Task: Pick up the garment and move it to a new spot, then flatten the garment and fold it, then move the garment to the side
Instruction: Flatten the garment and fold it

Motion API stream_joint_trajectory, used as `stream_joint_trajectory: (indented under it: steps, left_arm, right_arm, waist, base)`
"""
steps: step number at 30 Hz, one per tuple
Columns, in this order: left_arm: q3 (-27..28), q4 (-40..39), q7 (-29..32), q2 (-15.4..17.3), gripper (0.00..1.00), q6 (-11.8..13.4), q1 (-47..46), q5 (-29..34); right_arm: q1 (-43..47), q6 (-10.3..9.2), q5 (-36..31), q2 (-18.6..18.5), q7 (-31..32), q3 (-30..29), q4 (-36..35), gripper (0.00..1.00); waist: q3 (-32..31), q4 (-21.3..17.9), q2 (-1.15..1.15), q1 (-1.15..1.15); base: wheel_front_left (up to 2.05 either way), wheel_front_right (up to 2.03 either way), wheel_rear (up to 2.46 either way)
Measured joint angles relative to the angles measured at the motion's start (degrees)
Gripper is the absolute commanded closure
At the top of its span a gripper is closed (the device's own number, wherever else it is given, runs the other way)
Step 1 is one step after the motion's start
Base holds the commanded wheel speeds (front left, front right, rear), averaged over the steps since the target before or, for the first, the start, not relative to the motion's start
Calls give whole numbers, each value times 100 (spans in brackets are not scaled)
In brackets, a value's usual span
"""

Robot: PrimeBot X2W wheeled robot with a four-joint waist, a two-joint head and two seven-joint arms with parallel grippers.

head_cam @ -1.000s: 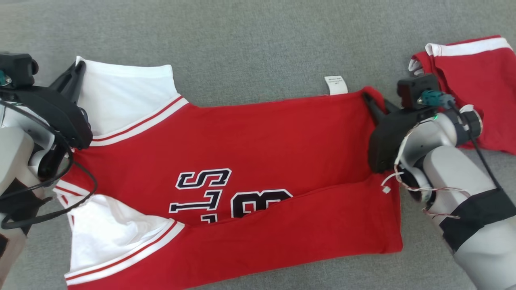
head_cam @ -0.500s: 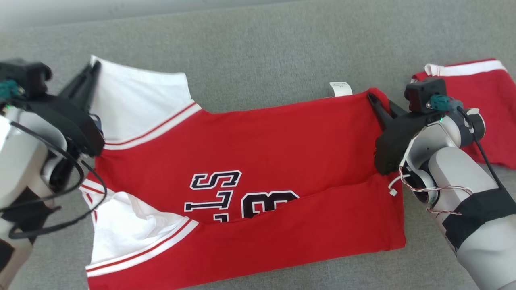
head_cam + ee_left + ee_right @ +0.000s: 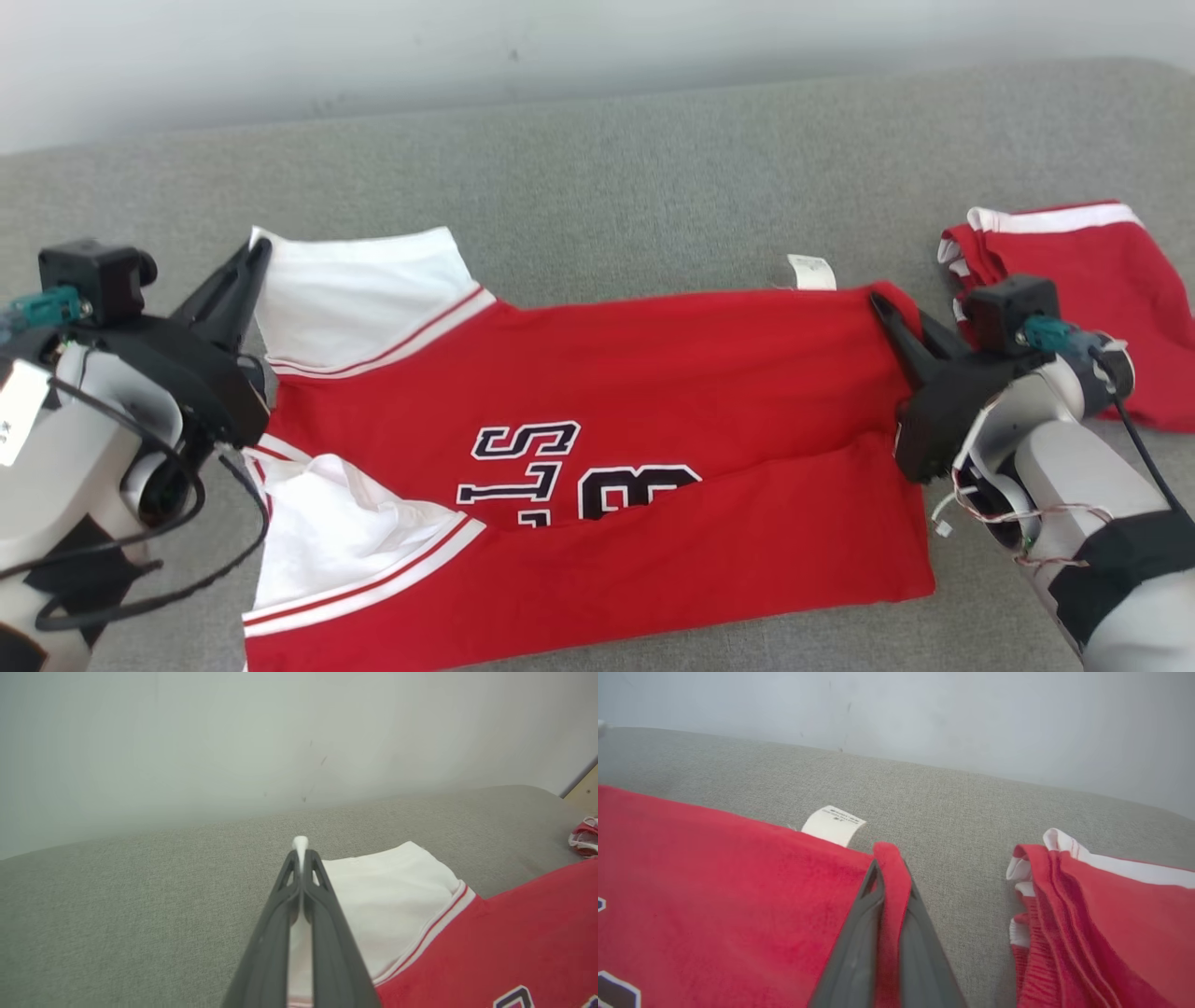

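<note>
- The red jersey (image 3: 672,392) lies spread on the grey cushion (image 3: 607,187). Its white sleeves are to the left and its bottom hem is to the right. Its near side is folded over and hides part of the letters.
- The left gripper (image 3: 300,851) is closed tight on the far corner of the white sleeve (image 3: 364,280). A bit of white cloth pokes out past its tips.
- The right gripper (image 3: 887,863) is closed tight on the far corner of the red hem, just beside the little white label (image 3: 833,823).
- The jersey looks light, soft and floppy. It will sag wherever nothing holds it. I think 2 holds far apart, like these, are best to keep the edge straight.
- Thin cloth can slip out of a small pinch. The corners and thick sewn edges look like the best places to hold.
- A second red garment (image 3: 1074,280) lies folded near the right gripper. It could snag, so it is best to stay away from it.
</note>
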Motion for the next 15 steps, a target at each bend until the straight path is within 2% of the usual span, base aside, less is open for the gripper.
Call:
stream_joint_trajectory:
  steps: [15]
  left_arm:
    - [124,-736,-9,74,100,1,909,-138]
  right_arm:
    - [737,148,244,-42,-367,-16,45,100]
  waist:
    - [-556,149,0,-1]
  base:
    - [0,0,0]
